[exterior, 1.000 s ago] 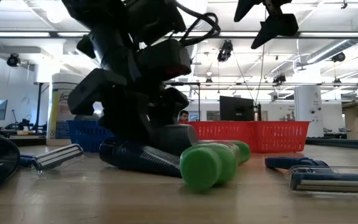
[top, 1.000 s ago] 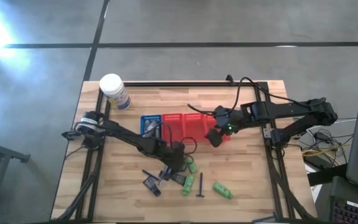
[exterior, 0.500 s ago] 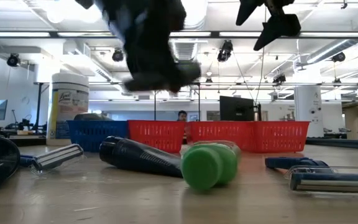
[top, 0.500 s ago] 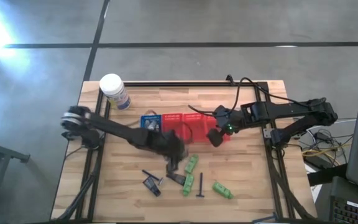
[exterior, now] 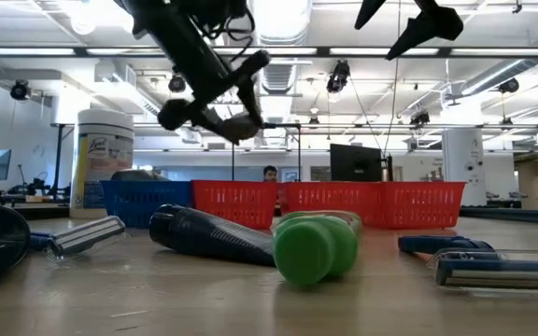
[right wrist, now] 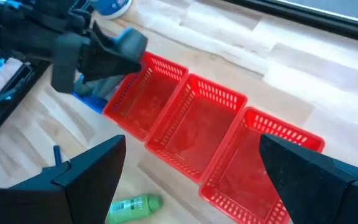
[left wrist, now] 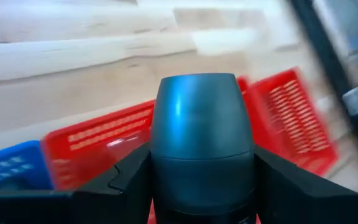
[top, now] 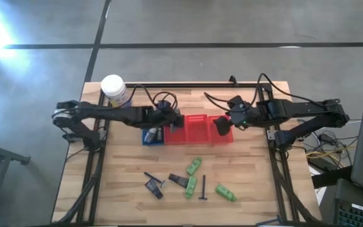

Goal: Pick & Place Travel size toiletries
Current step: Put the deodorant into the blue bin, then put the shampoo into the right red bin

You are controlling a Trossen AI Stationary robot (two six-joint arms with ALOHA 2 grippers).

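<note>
My left gripper point(top: 169, 120) hangs over the place where the blue basket point(top: 150, 135) meets the row of red baskets point(top: 197, 128). It is shut on a grey-blue tube point(left wrist: 201, 140), which also shows as a small dark shape at the gripper point(exterior: 236, 126) in the low view. My right gripper point(top: 222, 126) is open above the right red basket point(right wrist: 260, 165) and holds nothing. On the near part of the table lie green bottles point(top: 194, 166) point(top: 225, 192), a dark tube point(top: 178, 181), black packets point(top: 153, 185) and a thin black T-shaped stick point(top: 203, 188). My left gripper pinches the tube between its two fingers point(left wrist: 120, 180), one on each side of its body. The tube lies along the fingers, and its rounded end point(left wrist: 194, 93) sticks out past them. It is lifted clear of the table and tilts down toward the table's right side.
A white-lidded jar point(top: 115, 91) stands at the far left corner. A dark metal frame point(top: 96, 170) runs along the table's sides. Bare wood lies between the baskets and the items near the front edge.
My left gripper has risen from the pile of items near the table's front, carrying the tube clear of the table. It has swung toward the far edge and now hangs above the baskets. My right gripper has shifted slightly toward the far edge.
</note>
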